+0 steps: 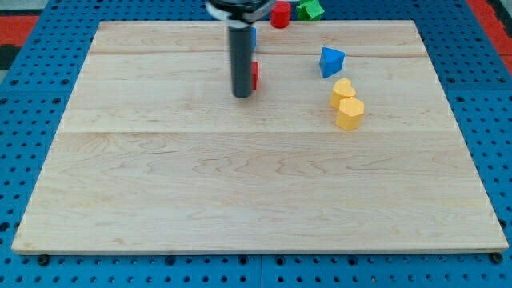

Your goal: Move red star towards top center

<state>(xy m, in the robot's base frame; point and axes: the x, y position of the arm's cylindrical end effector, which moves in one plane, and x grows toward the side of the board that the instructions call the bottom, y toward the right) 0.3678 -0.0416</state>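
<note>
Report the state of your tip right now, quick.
My tip: a bare rod, holding nothing, down on the board against the left side of a red block, mostly hidden behind the rod.

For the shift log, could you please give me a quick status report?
My tip down on board, upper centre. Red block mostly hidden behind rod, touching its right side. Another blue block peeks out above it, toward top edge.

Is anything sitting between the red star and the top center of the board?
Yes. A blue block, mostly hidden behind the rod, sits just above the red star toward the view's top. My tip is at the star's left, touching or nearly so. The board's top edge lies beyond the blue block.
</note>
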